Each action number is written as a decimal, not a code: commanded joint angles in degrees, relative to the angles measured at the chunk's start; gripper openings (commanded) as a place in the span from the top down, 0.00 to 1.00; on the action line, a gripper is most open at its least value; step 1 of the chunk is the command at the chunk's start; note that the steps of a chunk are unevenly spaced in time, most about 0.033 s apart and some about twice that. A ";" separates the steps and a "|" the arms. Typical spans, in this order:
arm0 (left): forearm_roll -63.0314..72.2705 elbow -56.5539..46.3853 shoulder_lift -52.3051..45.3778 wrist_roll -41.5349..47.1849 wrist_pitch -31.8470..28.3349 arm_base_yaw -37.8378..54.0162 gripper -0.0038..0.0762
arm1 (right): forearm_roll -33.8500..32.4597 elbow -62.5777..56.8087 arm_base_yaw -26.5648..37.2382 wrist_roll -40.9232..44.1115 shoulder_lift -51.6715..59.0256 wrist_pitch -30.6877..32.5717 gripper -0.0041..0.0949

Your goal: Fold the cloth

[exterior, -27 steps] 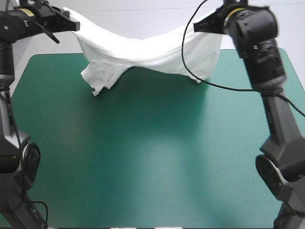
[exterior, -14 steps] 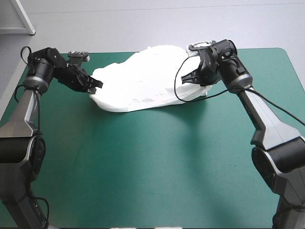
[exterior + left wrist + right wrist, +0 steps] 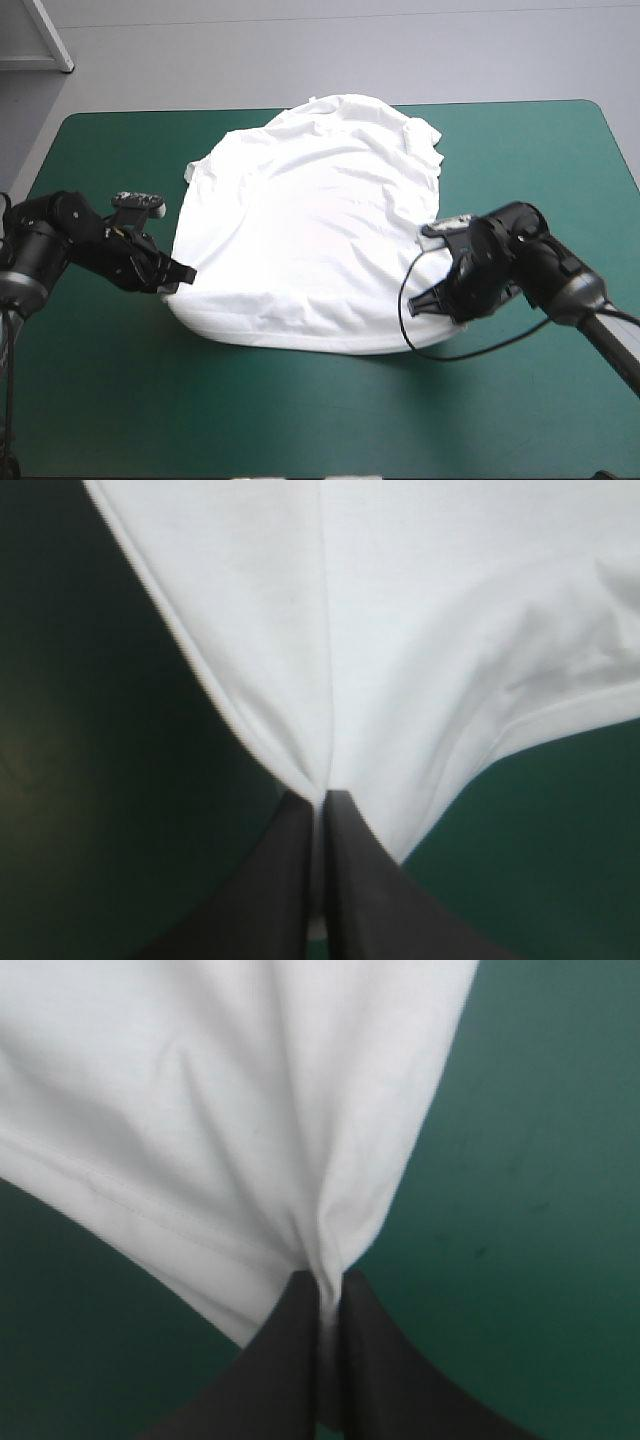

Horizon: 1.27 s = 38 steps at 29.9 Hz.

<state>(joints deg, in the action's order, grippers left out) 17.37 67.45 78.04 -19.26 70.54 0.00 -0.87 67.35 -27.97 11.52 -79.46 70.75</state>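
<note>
T-shirt (image 3: 310,230) is held spread over the far half of the teal-green table (image 3: 300,420). Left gripper (image 3: 183,272) and right gripper (image 3: 425,300) each have fingers clamped on a near hem corner, probably so the cloth lies stretched flat for folding.

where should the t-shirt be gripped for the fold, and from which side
Its two near hem corners, one per gripper, each approached low from its own outer side. The T-shirt is held spread out, hem nearest the robot, so those corners are easy to reach; the left gripper and right gripper are shut on them.
</note>
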 commanded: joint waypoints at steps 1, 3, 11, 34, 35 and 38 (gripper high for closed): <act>-1.99 -4.95 -6.65 3.31 3.30 -0.26 0.96 | 2.26 -7.93 -0.17 -0.20 7.30 0.98 0.98; -2.35 -9.33 -9.29 4.21 3.30 -0.26 0.96 | 2.73 -12.99 -0.17 -0.19 10.94 0.98 0.98; -2.50 -24.48 -15.97 5.39 3.55 -0.38 0.96 | 9.47 -23.99 -0.17 0.05 21.39 0.98 0.98; 1.69 -28.48 -17.18 3.01 -2.66 -0.38 0.31 | 4.60 -24.38 -0.17 -1.71 24.11 -4.48 0.10; 1.65 -27.65 -17.18 3.26 -4.23 -0.38 0.31 | 3.69 -23.61 -0.17 -0.86 24.11 -4.62 0.10; 1.20 -23.79 -17.05 5.38 -10.76 -0.38 0.31 | 1.26 -20.77 -0.17 0.48 24.00 -4.76 0.10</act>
<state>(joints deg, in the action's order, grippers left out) 17.61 38.98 61.84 -16.00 65.42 0.00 2.54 43.00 -28.03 10.72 -56.08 67.06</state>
